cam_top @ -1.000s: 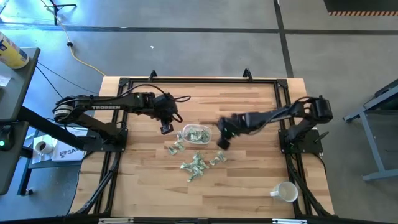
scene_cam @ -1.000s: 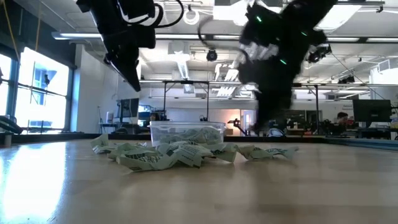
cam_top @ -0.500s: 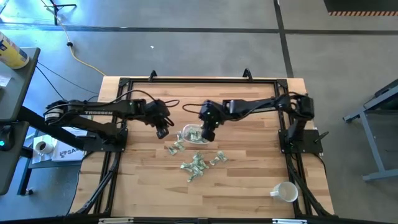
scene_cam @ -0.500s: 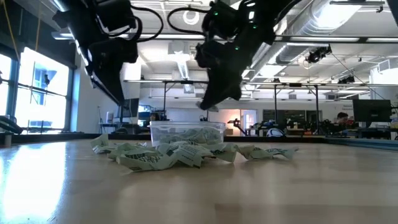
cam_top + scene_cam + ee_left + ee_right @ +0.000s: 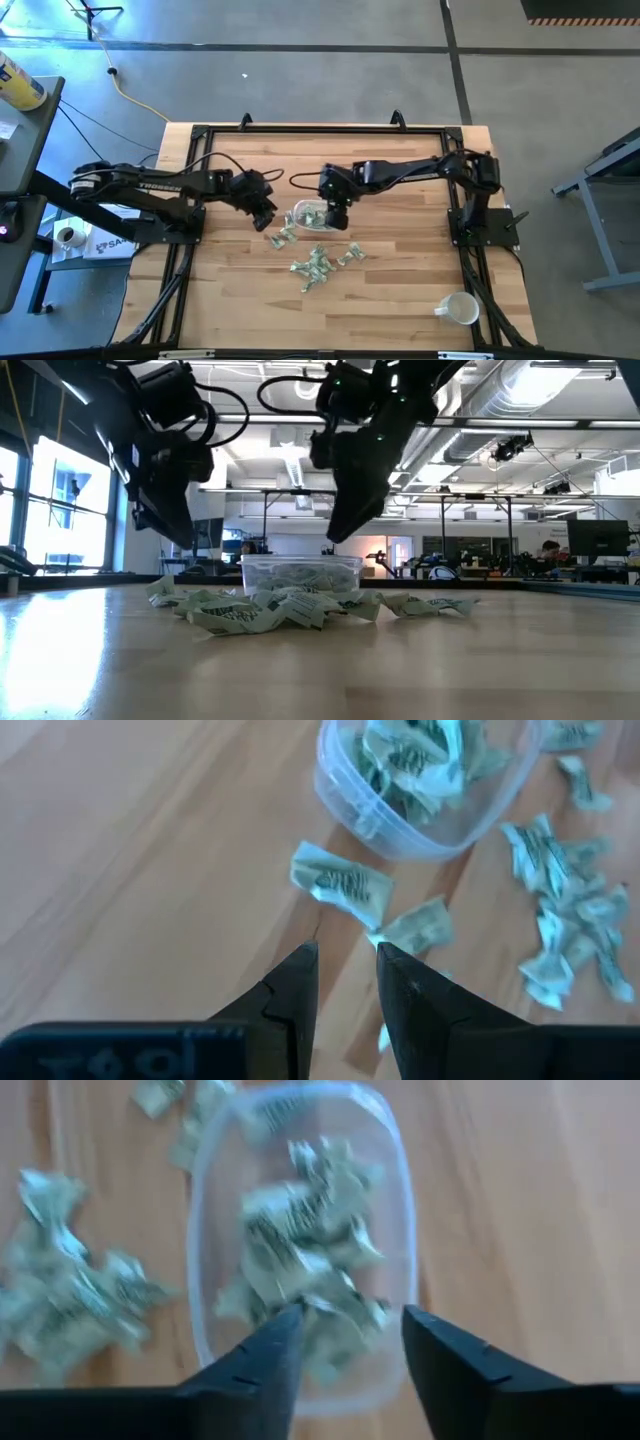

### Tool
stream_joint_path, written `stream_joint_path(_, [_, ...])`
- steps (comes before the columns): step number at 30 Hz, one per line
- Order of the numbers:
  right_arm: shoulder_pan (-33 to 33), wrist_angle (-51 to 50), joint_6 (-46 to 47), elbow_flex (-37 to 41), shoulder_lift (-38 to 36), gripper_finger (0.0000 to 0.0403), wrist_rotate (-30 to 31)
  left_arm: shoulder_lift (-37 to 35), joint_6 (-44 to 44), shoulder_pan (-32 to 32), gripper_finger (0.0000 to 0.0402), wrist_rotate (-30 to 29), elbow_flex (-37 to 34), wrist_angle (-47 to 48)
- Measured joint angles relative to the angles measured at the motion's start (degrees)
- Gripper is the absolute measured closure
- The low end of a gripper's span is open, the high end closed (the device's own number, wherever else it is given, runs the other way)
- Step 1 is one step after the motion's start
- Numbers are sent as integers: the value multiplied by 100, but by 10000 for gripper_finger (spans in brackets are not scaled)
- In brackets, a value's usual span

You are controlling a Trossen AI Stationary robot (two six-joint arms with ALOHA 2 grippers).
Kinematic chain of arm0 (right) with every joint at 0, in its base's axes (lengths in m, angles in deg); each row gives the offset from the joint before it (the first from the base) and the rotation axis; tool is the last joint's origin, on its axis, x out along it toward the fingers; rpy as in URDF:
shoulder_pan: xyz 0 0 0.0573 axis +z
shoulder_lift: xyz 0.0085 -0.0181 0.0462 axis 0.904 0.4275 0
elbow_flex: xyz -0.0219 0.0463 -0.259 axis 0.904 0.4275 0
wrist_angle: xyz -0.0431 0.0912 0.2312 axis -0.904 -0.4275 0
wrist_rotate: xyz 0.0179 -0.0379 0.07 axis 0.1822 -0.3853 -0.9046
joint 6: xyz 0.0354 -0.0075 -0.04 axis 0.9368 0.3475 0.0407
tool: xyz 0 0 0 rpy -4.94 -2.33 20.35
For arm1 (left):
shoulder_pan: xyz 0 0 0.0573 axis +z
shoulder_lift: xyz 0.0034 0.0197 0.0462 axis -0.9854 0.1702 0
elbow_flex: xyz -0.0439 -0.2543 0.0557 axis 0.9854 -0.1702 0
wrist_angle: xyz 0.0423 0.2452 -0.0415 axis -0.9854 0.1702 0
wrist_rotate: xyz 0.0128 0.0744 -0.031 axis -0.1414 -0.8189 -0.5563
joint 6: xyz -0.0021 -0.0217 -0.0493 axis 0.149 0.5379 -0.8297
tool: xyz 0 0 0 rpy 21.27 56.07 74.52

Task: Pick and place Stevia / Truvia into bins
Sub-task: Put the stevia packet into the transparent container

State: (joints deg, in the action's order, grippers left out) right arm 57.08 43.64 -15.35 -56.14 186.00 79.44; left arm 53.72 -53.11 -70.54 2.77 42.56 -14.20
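The clear bin stands mid-table with several green-and-white Stevia packets inside. More packets lie loose on the wood: two beside the bin and a scatter nearer the front edge. My right gripper hangs open above the bin, pointing steeply down, with nothing between its fingers. My left gripper is open by a narrow gap, just left of the bin, slanting down over the two loose packets. It holds nothing.
A white mug lies at the near right corner. Black frame rails run along the table's edges. Bare wood stretches left of the bin and along the front edge.
My right gripper has swung from the bin's right side toward the table's left, reached over the bin and started back to the right. My left gripper has sunk toward the loose packets left of the bin, rolling as it went.
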Motion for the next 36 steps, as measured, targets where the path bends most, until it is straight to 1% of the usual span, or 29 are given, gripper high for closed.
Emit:
stream_joint_path(4, [72, -509, -428, 2, -161, 182, 567, 96, -300, -274, 248, -677, -53, -396])
stream_joint_path(6, [91, -719, -591, 4, -232, 160, 742, 218, -449, -304, 229, -785, -63, -559])
stream_joint_path(9, [83, -1036, -672, 101, -299, 135, 998, 494, -777, -292, 188, -807, -58, -856])
stream_joint_path(11, [60, -1252, -719, 265, -352, 124, 1121, 735, -804, -298, 159, -802, -56, -1052])
stream_joint_path(14, [47, -1280, -736, 602, -513, 116, 1181, 1083, -602, -378, 124, -789, -58, -1268])
stream_joint_path(16, [49, -1257, -670, 839, -645, 115, 1200, 1303, -455, -456, 112, -834, -56, -1370])
stream_joint_path(18, [51, -1227, -544, 1034, -747, 115, 1251, 1497, -448, -525, 108, -954, -60, -1439])
stream_joint_path(21, [54, -1181, -323, 1237, -890, 114, 1359, 1712, -392, -626, 113, -1307, -58, -1746])
stream_joint_path(23, [48, -1121, -212, 1335, -976, 114, 1422, 1867, -208, -705, 122, -1559, -43, -2068])
stream_joint_path(25, [47, -1118, -152, 1399, -1027, 114, 1500, 2033, 5, -757, 134, -1661, -39, -2204])
stream_joint_path(31, [49, -1003, 92, 1629, -1273, 114, 1717, 2540, 350, -790, 172, -1890, 77, -2268])
stream_joint_path(34, [49, -996, 220, 1744, -1383, 114, 1784, 2585, 403, -790, 196, -2041, 88, -2180])
stream_joint_path(36, [49, -984, 268, 1794, -1466, 114, 1845, 2565, 638, -790, 218, -2148, 88, -2115])
